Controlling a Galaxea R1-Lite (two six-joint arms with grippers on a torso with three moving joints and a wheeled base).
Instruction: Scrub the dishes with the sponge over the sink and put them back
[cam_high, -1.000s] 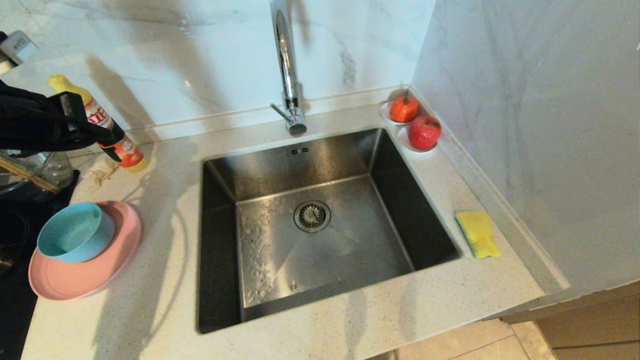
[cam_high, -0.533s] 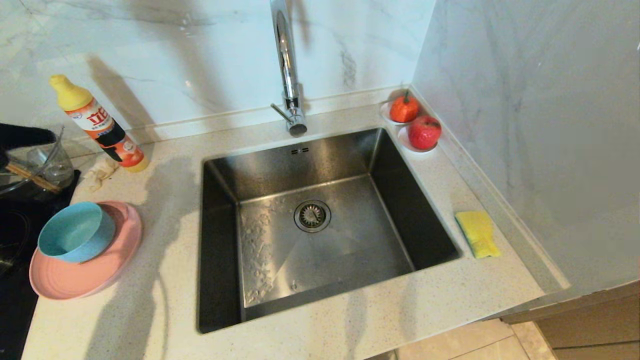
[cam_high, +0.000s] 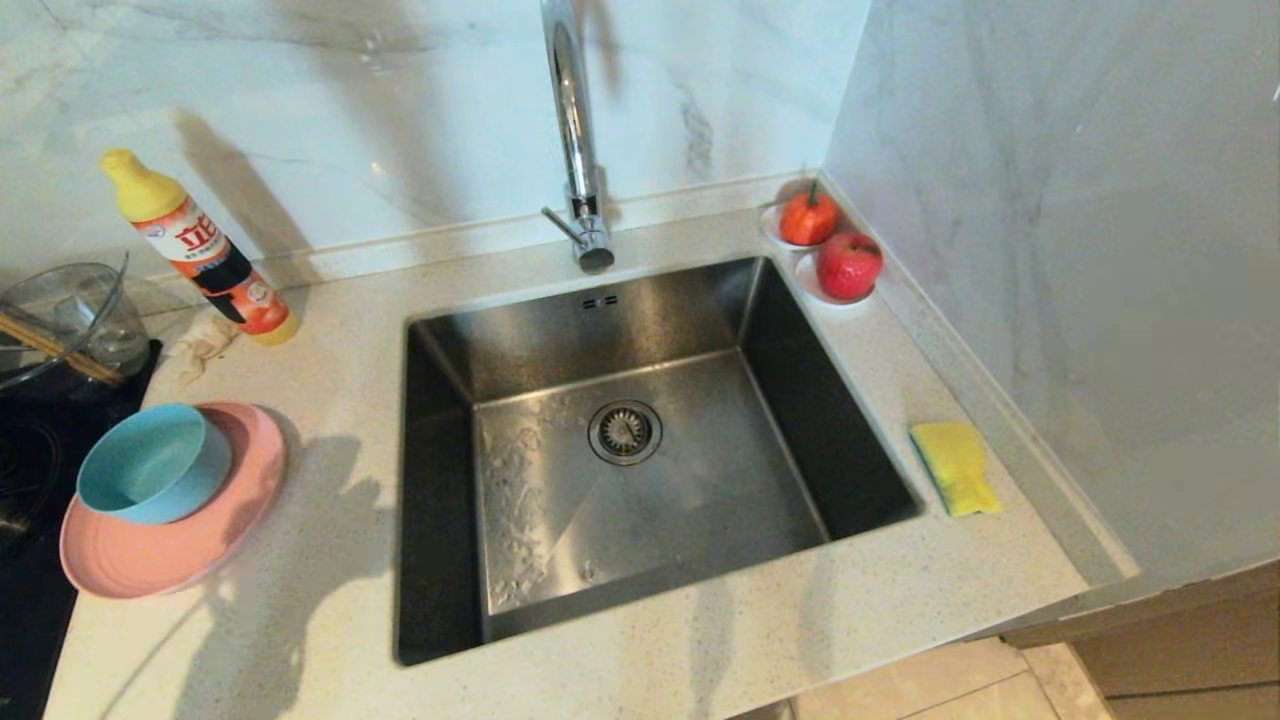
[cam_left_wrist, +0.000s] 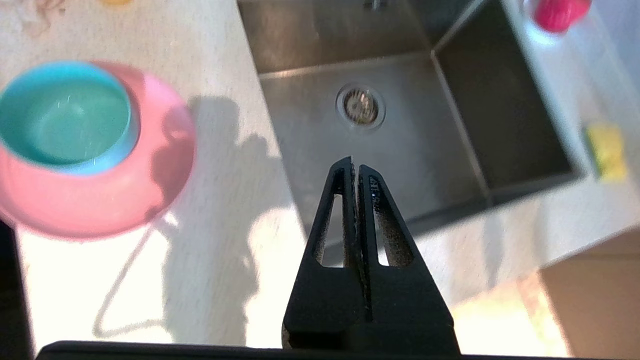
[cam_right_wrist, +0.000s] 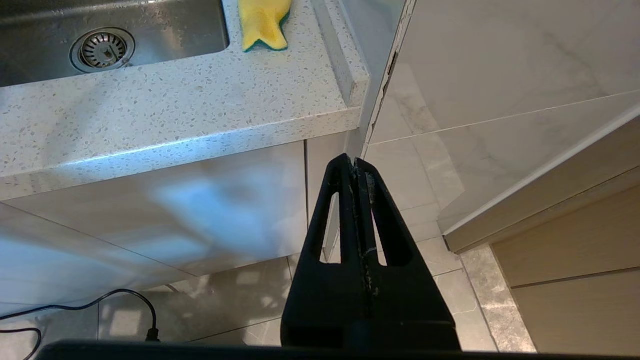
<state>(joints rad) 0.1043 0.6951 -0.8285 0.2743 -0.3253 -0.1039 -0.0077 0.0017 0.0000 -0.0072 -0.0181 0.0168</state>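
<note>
Home kitchen, steel sink (cam_high: 640, 480) set in speckled countertop (cam_high: 320, 620), chrome faucet (cam_high: 575, 130), marble-look wall tiles (cam_high: 400, 120), dish soap bottle (cam_high: 195, 245)

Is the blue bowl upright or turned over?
Upright. The blue bowl sits on the pink plate with its hollow facing up, and nothing shows inside it.

On each wrist view you see one gripper: left gripper (cam_left_wrist: 355, 167), right gripper (cam_right_wrist: 353, 162). Each consists of two matte black tapered fingers (cam_left_wrist: 340, 210) rising from a broad black base. Each finger carries one elongated slot. The inner faces are finely serrated. The right fingers (cam_right_wrist: 382, 220) show pale scuffs along the seam.
</note>
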